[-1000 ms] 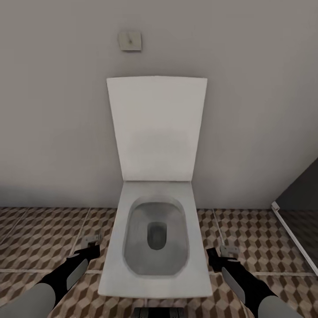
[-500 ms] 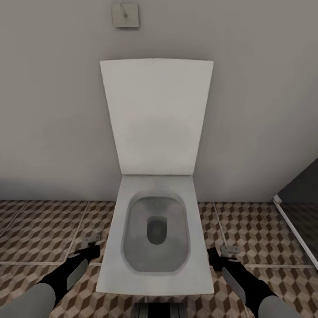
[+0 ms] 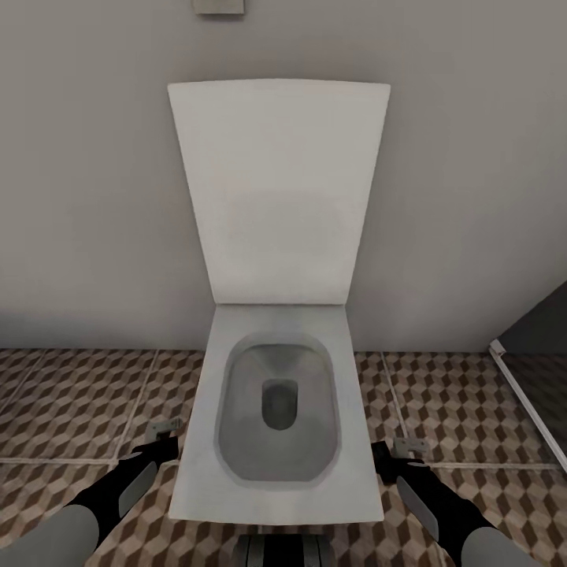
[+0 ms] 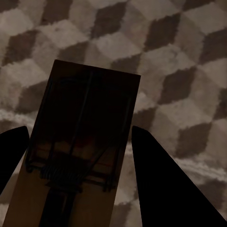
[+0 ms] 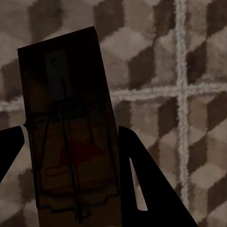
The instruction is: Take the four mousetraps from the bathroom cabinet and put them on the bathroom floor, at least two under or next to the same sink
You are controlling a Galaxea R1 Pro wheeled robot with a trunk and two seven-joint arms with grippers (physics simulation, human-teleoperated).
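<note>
Mousetraps sit clamped in both tools — left tool holds one mousetrap, right tool another — above the bathroom floor, flanking the toilet.

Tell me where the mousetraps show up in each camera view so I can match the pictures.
Head view: left mousetrap at the left pincer tip, left of the toilet; right mousetrap at the right pincer tip, right of it.
Left wrist view: left mousetrap between the dark fingers.
Right wrist view: right mousetrap, red spot visible, between the fingers.
Shared landmark: the cube-pattern bathroom floor.
</note>
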